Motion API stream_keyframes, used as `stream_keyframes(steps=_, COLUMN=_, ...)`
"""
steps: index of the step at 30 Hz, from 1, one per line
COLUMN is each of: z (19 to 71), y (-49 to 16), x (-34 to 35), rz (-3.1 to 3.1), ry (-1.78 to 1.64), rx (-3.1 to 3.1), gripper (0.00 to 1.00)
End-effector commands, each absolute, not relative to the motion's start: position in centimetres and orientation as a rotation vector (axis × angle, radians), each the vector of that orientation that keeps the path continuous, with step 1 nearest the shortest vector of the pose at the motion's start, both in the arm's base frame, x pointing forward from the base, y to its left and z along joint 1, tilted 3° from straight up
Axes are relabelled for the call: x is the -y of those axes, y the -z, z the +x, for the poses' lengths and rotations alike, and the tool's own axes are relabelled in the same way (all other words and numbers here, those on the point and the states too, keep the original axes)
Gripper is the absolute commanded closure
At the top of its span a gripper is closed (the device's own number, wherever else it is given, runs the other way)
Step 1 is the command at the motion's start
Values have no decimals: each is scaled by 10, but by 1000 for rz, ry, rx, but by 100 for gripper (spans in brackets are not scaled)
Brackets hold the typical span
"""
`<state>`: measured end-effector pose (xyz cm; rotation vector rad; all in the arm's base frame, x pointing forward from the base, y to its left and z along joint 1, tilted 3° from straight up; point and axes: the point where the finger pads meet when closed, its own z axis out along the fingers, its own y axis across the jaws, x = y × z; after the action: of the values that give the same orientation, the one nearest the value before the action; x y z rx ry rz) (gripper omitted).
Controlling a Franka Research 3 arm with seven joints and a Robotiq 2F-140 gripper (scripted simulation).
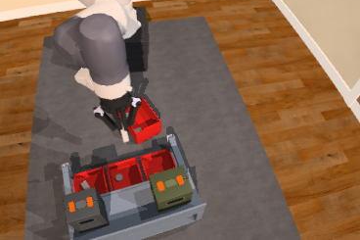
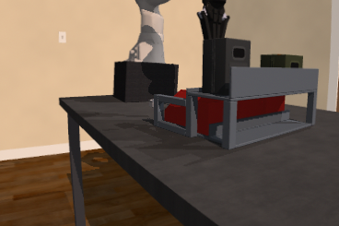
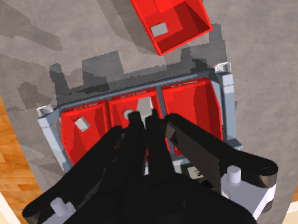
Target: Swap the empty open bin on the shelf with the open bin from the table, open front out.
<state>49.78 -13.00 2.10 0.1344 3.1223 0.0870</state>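
Observation:
A red open bin [image 1: 147,125] [image 3: 174,11] stands on the table behind the shelf, with one grey part in it. The grey shelf [image 1: 128,198] [image 2: 272,80] [image 3: 229,99] holds three red bins in a row. The left bin [image 1: 91,181] [image 3: 85,135] and the middle bin [image 1: 125,172] [image 3: 121,111] each hold a grey part. The right bin [image 1: 158,162] [image 3: 193,104] looks empty. My gripper [image 1: 124,135] [image 2: 215,29] [image 3: 146,106] is shut and holds nothing. It hangs above shelf height, near the table bin's left corner and the shelf's rear.
A dark grey box [image 1: 86,209] [image 2: 236,59] and an olive box [image 1: 170,188] [image 2: 282,61] stand on the shelf's top board. A black block [image 1: 137,43] [image 2: 146,81] sits at the arm's base. The table edge runs along the left in the exterior view.

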Motion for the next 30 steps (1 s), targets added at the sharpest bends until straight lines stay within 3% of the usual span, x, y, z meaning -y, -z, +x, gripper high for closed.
stream_keyframes(steps=1, z=484, y=-21, x=130, rz=53, ry=-81, rx=-3121, gripper=100)
stream_keyframes(steps=19, z=384, y=-15, x=104, rz=-218, ry=-77, rx=-3111, gripper=100)
stream_keyframes(steps=30, z=367, y=-13, x=97, rz=-262, ry=-78, rx=-3109, gripper=100)
